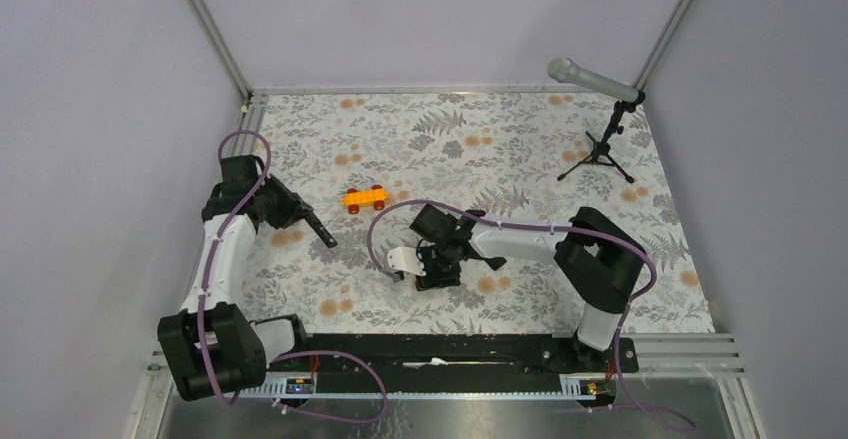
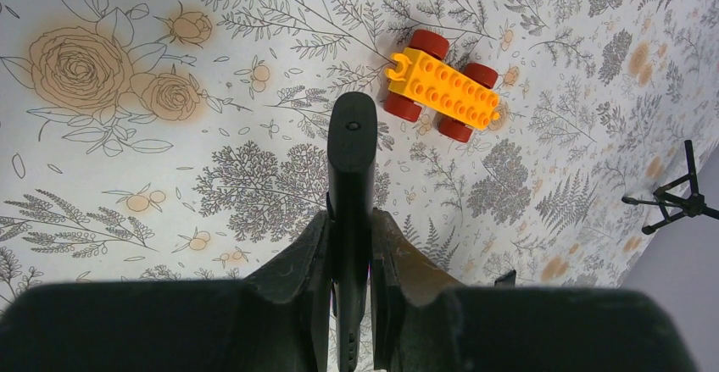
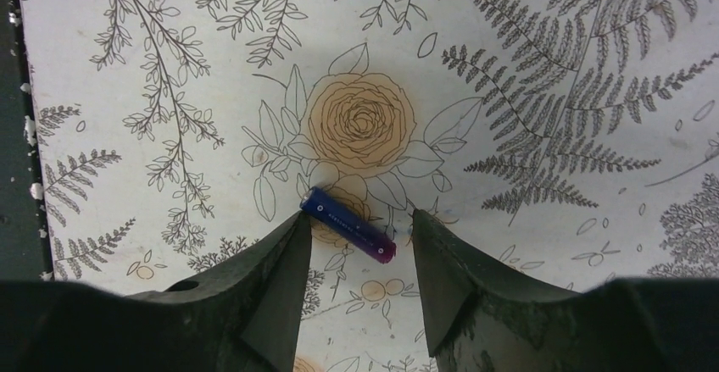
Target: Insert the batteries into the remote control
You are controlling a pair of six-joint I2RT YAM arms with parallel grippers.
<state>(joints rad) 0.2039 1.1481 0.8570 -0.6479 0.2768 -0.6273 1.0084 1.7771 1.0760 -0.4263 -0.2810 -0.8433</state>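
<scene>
Left gripper (image 2: 349,228) clamps the slim flat black remote control (image 2: 351,147); right gripper (image 3: 360,218) stands half-spread.
The remote juts forward above the floral tablecloth (image 2: 127,177), near an orange toy brick car (image 2: 441,88). A small purplish-blue cylindrical battery (image 3: 349,224) lies slanted on the cloth between the right fingers, ungripped.

Left tool (image 2: 350,219) pinched nearly shut, angled forward; right tool (image 3: 358,219) points down at a slant (jaws parted).
</scene>
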